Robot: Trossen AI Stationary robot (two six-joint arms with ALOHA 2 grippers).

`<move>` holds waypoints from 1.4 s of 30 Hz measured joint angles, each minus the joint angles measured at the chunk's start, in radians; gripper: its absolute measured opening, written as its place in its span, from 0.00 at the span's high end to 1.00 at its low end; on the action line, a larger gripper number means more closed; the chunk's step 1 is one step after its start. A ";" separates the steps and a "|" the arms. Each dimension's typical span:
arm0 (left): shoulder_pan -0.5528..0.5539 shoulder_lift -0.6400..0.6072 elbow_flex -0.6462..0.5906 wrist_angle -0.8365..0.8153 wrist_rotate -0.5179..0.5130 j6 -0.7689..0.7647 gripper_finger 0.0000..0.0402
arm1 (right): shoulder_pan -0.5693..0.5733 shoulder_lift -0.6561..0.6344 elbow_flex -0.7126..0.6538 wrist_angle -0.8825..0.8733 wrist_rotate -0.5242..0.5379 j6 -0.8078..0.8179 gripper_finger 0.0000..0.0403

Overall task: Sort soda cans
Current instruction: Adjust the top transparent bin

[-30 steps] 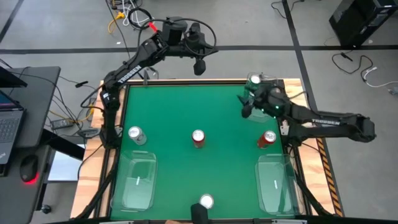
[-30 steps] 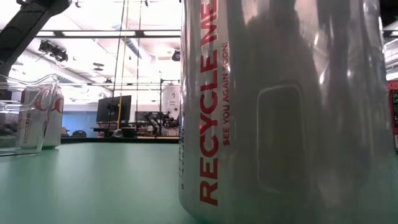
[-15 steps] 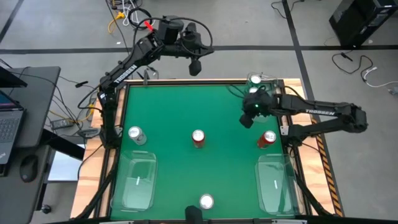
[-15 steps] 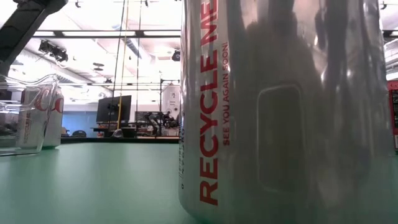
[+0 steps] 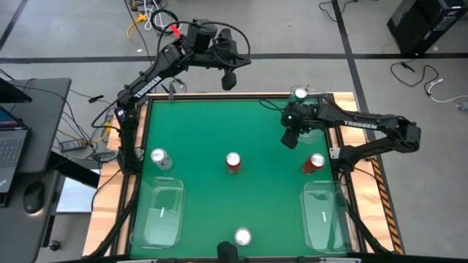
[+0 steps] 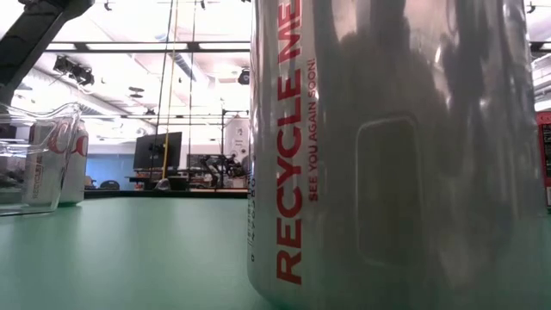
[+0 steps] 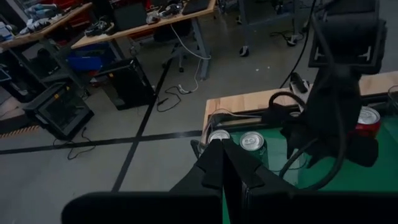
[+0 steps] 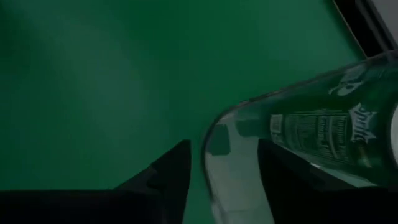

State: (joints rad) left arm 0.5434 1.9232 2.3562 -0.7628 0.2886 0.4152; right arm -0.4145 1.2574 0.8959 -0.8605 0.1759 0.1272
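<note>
We see the right gripper low over the table near its far right corner, fingers partly open beside a green can seen in its wrist view. Another green can stands at that corner. A red can stands mid-table, another at the right, a silver can at the left, another at the near edge. The left gripper hangs beyond the far edge, fingers pressed together.
</note>
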 joint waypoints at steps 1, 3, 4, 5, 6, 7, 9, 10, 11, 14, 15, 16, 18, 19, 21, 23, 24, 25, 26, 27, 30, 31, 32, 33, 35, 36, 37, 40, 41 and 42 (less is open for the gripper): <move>0.000 0.000 0.000 0.000 0.000 0.000 1.00 | -0.002 0.007 0.000 0.000 0.001 -0.012 0.63; 0.000 0.000 0.000 0.000 0.000 0.000 1.00 | -0.002 0.023 0.000 -0.004 -0.003 -0.039 0.70; 0.000 0.000 0.000 0.000 0.000 0.000 1.00 | -0.002 0.032 0.000 -0.008 -0.011 -0.052 0.74; 0.000 0.000 0.000 0.000 0.000 0.000 1.00 | -0.002 0.040 0.000 -0.012 -0.014 -0.064 0.78; 0.000 0.000 0.000 0.000 0.000 0.000 1.00 | 0.000 0.048 0.000 -0.017 -0.018 -0.079 0.82; 0.000 0.000 0.000 0.000 0.000 0.000 1.00 | 0.003 0.055 0.000 -0.025 -0.022 -0.095 0.87; 0.000 0.000 0.000 0.001 0.000 0.000 1.00 | 0.013 0.066 0.000 -0.044 -0.024 -0.127 0.95; 0.000 0.000 0.000 0.001 0.000 0.000 1.00 | 0.018 0.067 0.000 -0.050 -0.021 -0.146 0.97; 0.000 0.000 0.000 0.001 0.000 0.000 1.00 | 0.024 0.067 0.000 -0.057 -0.020 -0.164 0.98; 0.000 0.000 0.000 0.002 0.000 0.000 1.00 | 0.036 0.061 0.000 -0.086 -0.019 -0.193 0.97; 0.000 0.000 0.000 0.002 0.000 0.000 1.00 | 0.039 0.060 0.000 -0.100 -0.019 -0.198 0.97; 0.000 0.000 0.000 0.002 0.000 0.000 1.00 | 0.040 0.059 0.000 -0.109 -0.020 -0.202 0.98; 0.000 0.000 0.000 0.002 0.000 0.000 1.00 | 0.044 0.059 0.002 -0.127 -0.020 -0.213 0.99; 0.000 0.000 0.000 0.002 0.000 0.000 1.00 | 0.046 0.059 0.002 -0.138 -0.020 -0.221 0.99; 0.000 0.000 0.000 0.002 0.000 0.000 1.00 | 0.052 0.058 0.002 -0.159 -0.020 -0.238 0.99; 0.000 0.000 0.000 0.002 0.000 0.000 1.00 | 0.058 0.058 0.003 -0.186 -0.024 -0.266 0.99; 0.000 0.000 0.000 0.002 0.000 0.000 1.00 | 0.063 0.058 0.003 -0.201 -0.026 -0.281 0.99; 0.000 0.000 0.000 0.002 0.000 0.000 1.00 | 0.069 0.057 0.003 -0.212 -0.027 -0.294 0.99; 0.000 0.000 0.000 0.002 0.000 0.000 1.00 | 0.075 0.057 0.003 -0.218 -0.027 -0.302 0.99; 0.000 0.000 0.000 0.002 0.000 0.000 1.00 | 0.081 0.057 0.003 -0.224 -0.027 -0.307 0.99; 0.000 0.000 0.000 0.002 0.000 0.000 1.00 | 0.098 0.057 0.003 -0.241 -0.027 -0.308 0.99; 0.000 0.000 0.000 0.001 0.000 0.000 1.00 | 0.105 0.056 0.003 -0.244 -0.028 -0.309 0.99; 0.000 0.000 0.000 0.002 0.000 0.000 1.00 | 0.110 0.056 0.002 -0.246 -0.028 -0.310 1.00; 0.000 0.000 0.000 0.001 0.000 0.000 1.00 | 0.115 0.056 0.002 -0.248 -0.028 -0.311 1.00; 0.000 0.000 0.000 0.001 0.000 0.000 1.00 | 0.120 0.056 0.002 -0.249 -0.029 -0.311 1.00; 0.000 0.000 0.000 0.001 0.000 0.000 1.00 | 0.120 0.056 0.002 -0.248 -0.030 -0.310 0.99; 0.000 0.000 0.000 0.001 0.000 0.000 1.00 | 0.119 0.056 0.002 -0.247 -0.030 -0.306 0.99; 0.000 0.000 0.000 0.001 0.000 0.000 1.00 | 0.118 0.059 -0.002 -0.247 -0.025 -0.287 0.95; 0.000 0.000 0.000 0.001 0.000 0.000 1.00 | 0.118 0.061 -0.004 -0.248 -0.012 -0.273 0.93; 0.000 0.000 0.000 0.001 -0.001 0.000 1.00 | 0.119 0.061 -0.004 -0.249 0.001 -0.262 0.91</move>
State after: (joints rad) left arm 0.5434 1.9236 2.3562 -0.7620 0.2881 0.4149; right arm -0.2958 1.3185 0.8917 -1.1098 0.1773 -0.1347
